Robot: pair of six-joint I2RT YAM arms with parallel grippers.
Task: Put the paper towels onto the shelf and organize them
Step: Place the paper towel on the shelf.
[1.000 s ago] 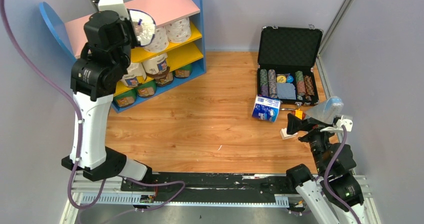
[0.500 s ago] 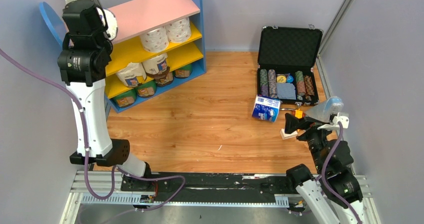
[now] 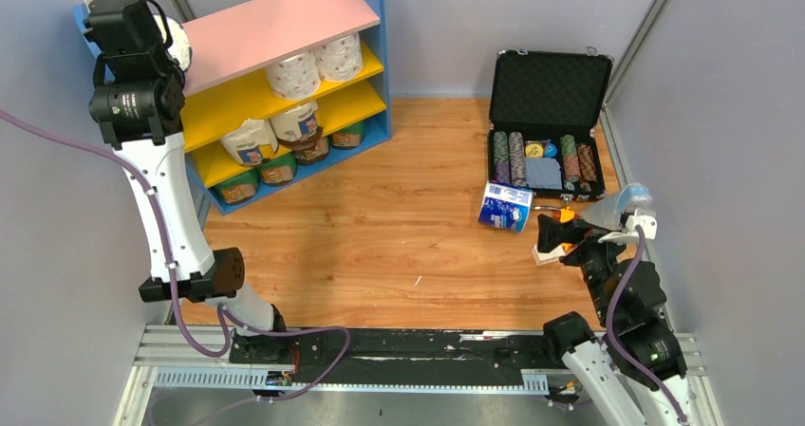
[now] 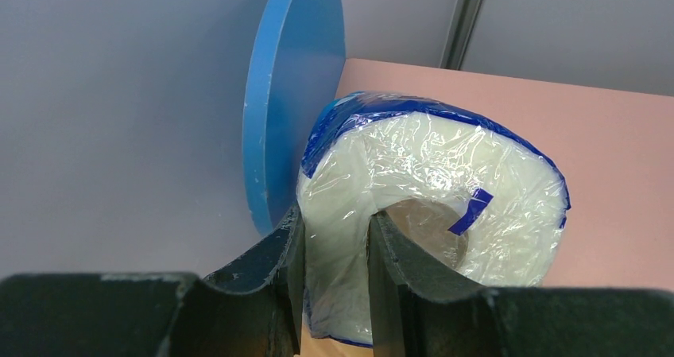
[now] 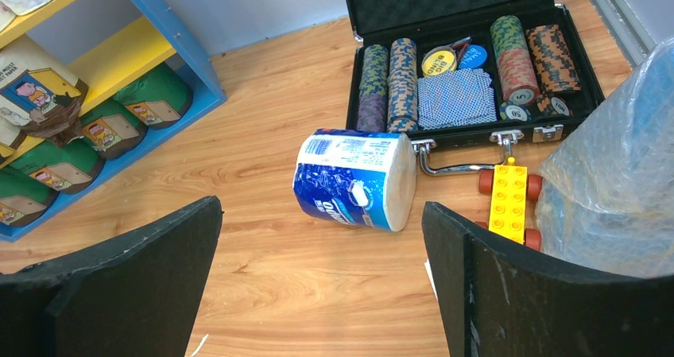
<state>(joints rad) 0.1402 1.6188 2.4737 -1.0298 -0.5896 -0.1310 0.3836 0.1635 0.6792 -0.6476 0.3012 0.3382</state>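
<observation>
So, my left claw (image 4: 334,250) is pinched down on a plastic-wrapped roll (image 4: 433,214), one finger stuck into the hollow core and the other outside the wall, holding it at the far-left end of the shelf (image 3: 285,23), right over the pink top board and just beside the round blue side panel (image 4: 290,95). My right claw (image 5: 322,285) is spread as wide as it goes with nothing in it, and the blue-printed roll (image 5: 354,178) lies on its side on the bench at its 12 o'clock, near the black chip case (image 5: 469,55).

My worry: the grip only has a thin bit of roll wall (and slippery film at that), so it could twist out. Letting go this close to the edge might tip it off the front of the board.
</observation>
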